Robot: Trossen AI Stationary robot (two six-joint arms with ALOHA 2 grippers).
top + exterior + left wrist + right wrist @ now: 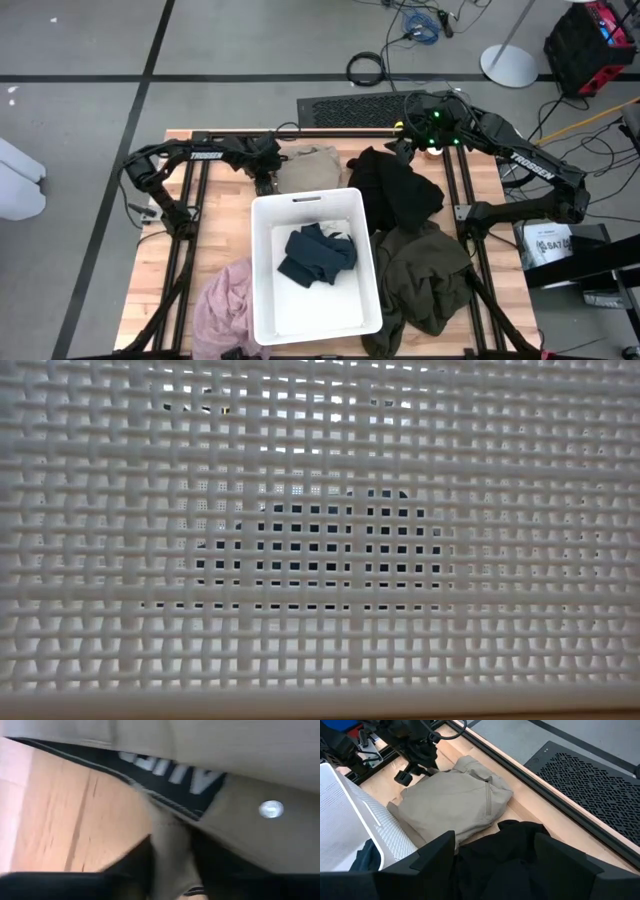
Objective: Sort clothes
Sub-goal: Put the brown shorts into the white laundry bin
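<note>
The left end effector point(268, 182) pinches a fold of the khaki garment point(310, 168) at the worktop's far edge, beside the white bin point(262, 270) holding the navy garment point(316, 254), so lifting it clear comes next, while the right end effector point(495, 851) hovers spread over the black garment point(398, 190).

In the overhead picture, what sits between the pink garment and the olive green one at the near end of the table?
The white bin lies between the pink garment and the olive green garment, holding the navy garment; the high view shows it.
</note>
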